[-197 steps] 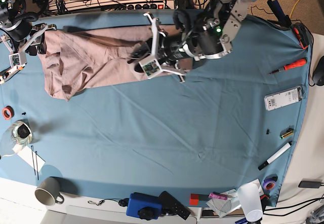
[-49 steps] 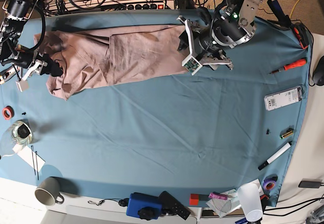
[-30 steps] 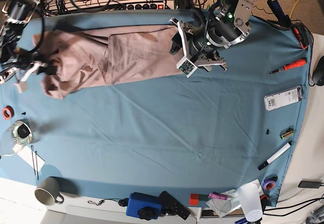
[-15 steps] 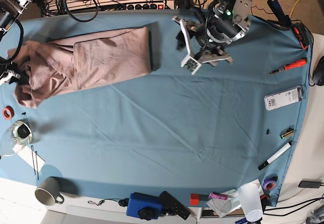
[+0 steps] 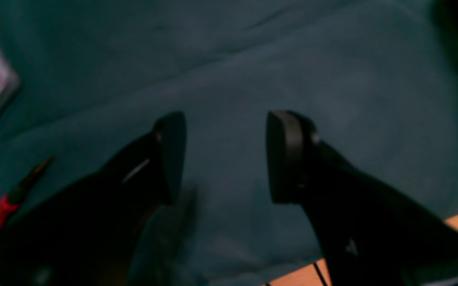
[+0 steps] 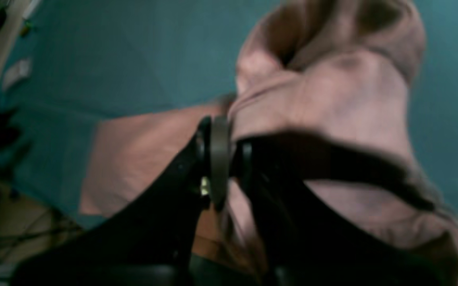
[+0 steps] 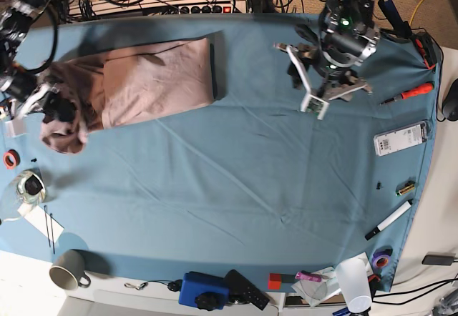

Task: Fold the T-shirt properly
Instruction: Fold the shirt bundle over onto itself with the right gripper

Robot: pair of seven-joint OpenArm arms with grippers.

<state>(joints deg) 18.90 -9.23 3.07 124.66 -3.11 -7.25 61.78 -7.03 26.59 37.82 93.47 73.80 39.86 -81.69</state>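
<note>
Blue-clothed surface (image 7: 236, 187); T-shirt (image 7: 136, 84) lies bunched at far-left part. Right pincer (image 6: 225, 159) clamped on shirt's left end, fabric lifted. Left pincer (image 5: 224, 157) half open, empty, above bare cloth near red screwdriver (image 7: 409, 93).

Your left arm reaches in from the far edge of the table, on the right side of the base view, its wrist bent downward. Its black two-fingered left gripper (image 5: 225, 157) hangs with the jaws about half open and nothing between the flat pads (image 5: 171, 153).

Your right arm comes in along the left edge of the base view, wrist turned inward. Its black right gripper (image 6: 225, 159) has the jaws pressed nearly together, pinching a bunched fold of the dusty pink-beige cotton T-shirt (image 6: 332, 99). Both wrist views are blurred.
</note>
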